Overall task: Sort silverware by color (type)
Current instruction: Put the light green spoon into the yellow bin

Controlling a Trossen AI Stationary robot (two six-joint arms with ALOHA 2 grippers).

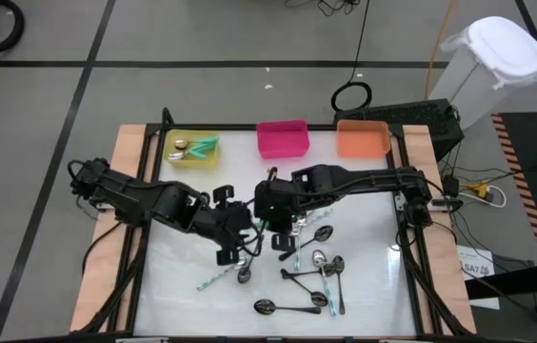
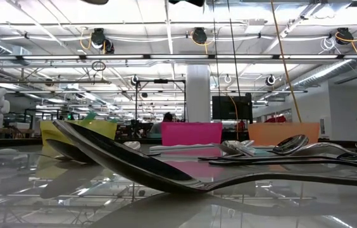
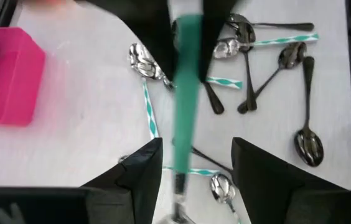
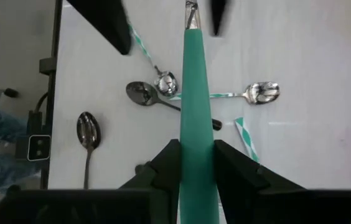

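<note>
The sorting is at an early stage. The yellow plastic bin [image 1: 192,150] at the table's far left already holds a few spoons, at least one with a teal-green handle [image 1: 204,146] and one with a shiny bowl [image 1: 179,146] showing beside it. The pink plastic bin [image 1: 282,139] and the orange plastic bin [image 1: 362,138] look empty from above (their floors show bare).

Most of the work remains. On the white tabletop [image 1: 373,286] a loose cluster of small spoons [image 1: 318,272] lies toward the near right, dark grey-black ones, shiny silver ones and ones with teal-and-white striped handles mixed and partly crossing each other. One more striped-handled spoon [image 1: 219,277] lies apart, near the left arm.

The two arms meet over the middle of the table, and this looks like a handover. The right gripper [image 4: 196,163] has its fingers pinched on the solid teal-green handle of a spoon [image 4: 195,112], which juts out from between them toward the other arm. The left gripper [image 3: 197,163] has its fingers spread apart, and that same teal handle [image 3: 187,93] reaches in between them without either finger pressing on it, so the left holds nothing yet.

I judge that this spoon is bound for the yellow bin, where teal handles already sit; the rest of the scattered silverware is not yet sorted.
</note>
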